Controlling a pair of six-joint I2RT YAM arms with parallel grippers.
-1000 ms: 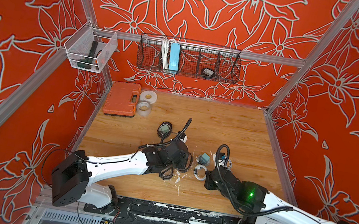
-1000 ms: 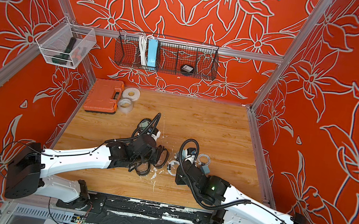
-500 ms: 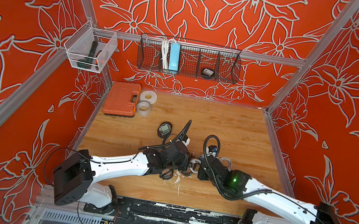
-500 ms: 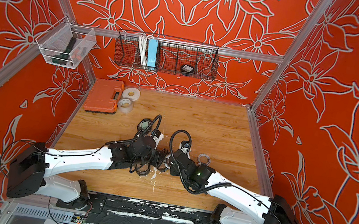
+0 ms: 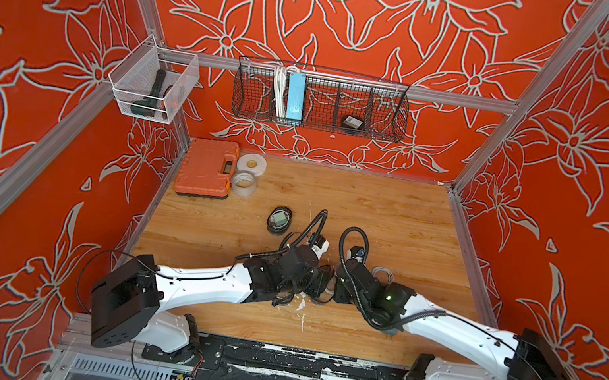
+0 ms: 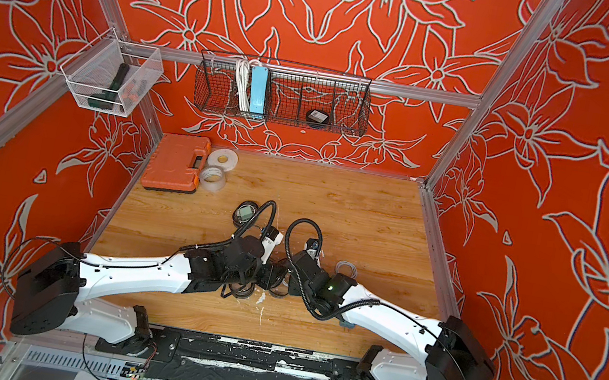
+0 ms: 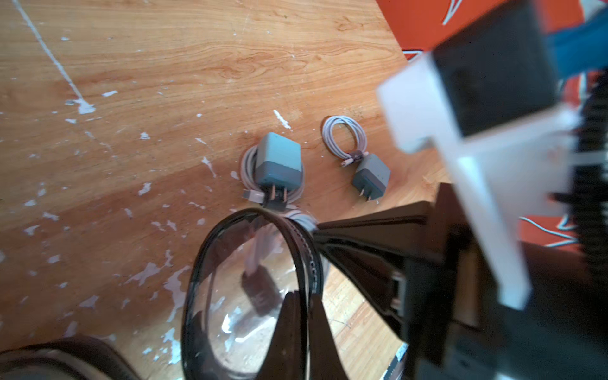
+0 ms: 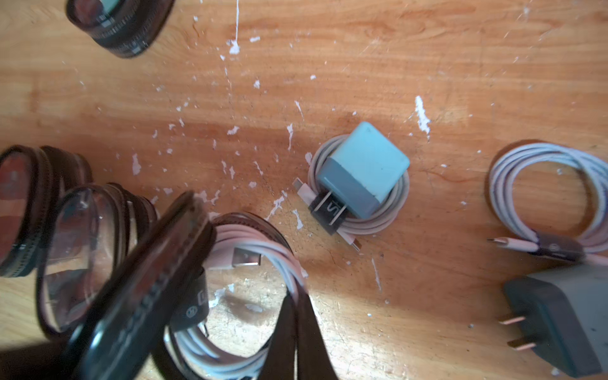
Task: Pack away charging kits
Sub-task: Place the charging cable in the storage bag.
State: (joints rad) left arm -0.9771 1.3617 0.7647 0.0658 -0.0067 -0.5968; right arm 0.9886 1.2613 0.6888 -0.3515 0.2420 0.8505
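Both grippers meet low over the front middle of the table, at one black-rimmed clear oval case (image 7: pixel 250 289). My left gripper (image 7: pixel 304 294) is shut on its zipper rim. My right gripper (image 8: pixel 296 294) is shut on a coiled white cable (image 8: pixel 263 260) with a dark strap. Two charging kits lie loose just beyond. One is a teal cube (image 8: pixel 362 171) sitting on its coil (image 7: pixel 278 161). The other is a cube (image 7: pixel 370 176) beside its coil (image 7: pixel 345 138), whose white loop shows in both top views (image 5: pixel 383 273) (image 6: pixel 346 268).
More clear cases lie near the held one (image 8: pixel 118 26) (image 8: pixel 19 204), and another lies behind the arms (image 5: pixel 279 220). An orange tool case (image 5: pixel 207 167) and two tape rolls (image 5: pixel 252 163) sit back left. On the back wall a wire basket (image 5: pixel 387 111) holds a blue power strip (image 5: pixel 295 95).
My right arm has swung left from beside the loose kits until its gripper meets the left one at the case. The left arm has shifted slightly right.
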